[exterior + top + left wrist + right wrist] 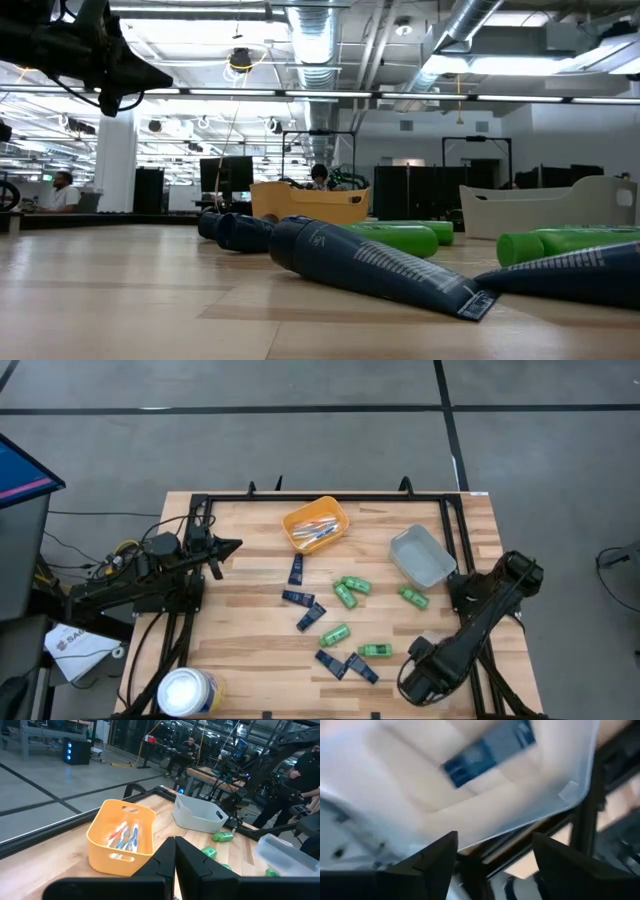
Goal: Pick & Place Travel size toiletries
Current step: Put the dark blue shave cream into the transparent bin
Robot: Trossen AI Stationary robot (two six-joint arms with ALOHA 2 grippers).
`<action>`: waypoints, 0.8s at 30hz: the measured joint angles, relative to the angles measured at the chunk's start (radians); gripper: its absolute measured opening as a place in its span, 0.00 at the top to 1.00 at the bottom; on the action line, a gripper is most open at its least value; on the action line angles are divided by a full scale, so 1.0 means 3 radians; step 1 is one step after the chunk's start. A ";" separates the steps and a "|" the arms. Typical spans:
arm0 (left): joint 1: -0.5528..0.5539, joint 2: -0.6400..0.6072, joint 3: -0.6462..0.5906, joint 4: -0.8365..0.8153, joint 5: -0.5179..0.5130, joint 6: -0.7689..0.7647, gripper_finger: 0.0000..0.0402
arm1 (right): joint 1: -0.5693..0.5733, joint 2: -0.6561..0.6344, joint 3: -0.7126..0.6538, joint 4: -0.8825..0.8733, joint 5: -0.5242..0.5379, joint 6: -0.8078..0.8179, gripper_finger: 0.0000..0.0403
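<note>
Right gripper (492, 855) fingers spread, empty, over clear tray (470, 820) at table's 5 o'clock — navy packet (487, 752) inside, left gripper (228, 547) pinched closed at 9 o'clock.

The wooden counter (250, 560) carries an orange tray (316, 525) near its far edge, with thin sticks lying inside it. A grey tray (422, 556) sits to the right of the orange tray. Nearer than the orange tray, green bottles (351, 592) and navy packets (297, 597) lie scattered. A round white tub (188, 692) stands far off at the near left corner.
</note>
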 joint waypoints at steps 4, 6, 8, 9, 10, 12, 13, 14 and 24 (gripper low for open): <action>0.0001 0.0000 0.0000 0.0000 0.0001 0.0000 0.99 | -0.0302 -0.0189 0.0210 0.0141 0.0220 -0.0035 0.37; 0.0000 0.0000 0.0000 0.0000 0.0002 0.0000 0.99 | -0.0475 -0.0207 0.0330 0.0284 0.0316 -0.0115 0.37; 0.0000 0.0000 0.0000 0.0000 0.0002 0.0000 1.00 | -0.0634 -0.0179 0.0446 0.0407 0.0334 -0.0265 0.37; 0.0000 0.0000 0.0000 0.0000 0.0002 0.0000 1.00 | -0.0699 -0.0140 0.0506 0.0466 0.0336 -0.0352 0.37; 0.0000 0.0000 0.0000 0.0000 0.0002 0.0000 1.00 | -0.0753 -0.0086 0.0557 0.0509 0.0338 -0.0436 0.37; 0.0001 0.0000 0.0000 0.0000 0.0002 0.0000 1.00 | -0.0846 0.0074 0.0657 0.0592 0.0338 -0.0601 0.37; 0.0001 0.0000 0.0000 0.0000 0.0004 0.0000 1.00 | -0.0872 0.0153 0.0705 0.0633 0.0337 -0.0682 0.37; -0.0001 0.0000 0.0000 0.0000 0.0005 0.0000 1.00 | -0.0885 0.0239 0.0763 0.0643 0.0337 -0.0753 0.37; -0.0001 -0.0001 0.0000 0.0000 0.0012 0.0000 1.00 | -0.0909 0.0990 0.1266 0.0838 0.0320 -0.0977 0.37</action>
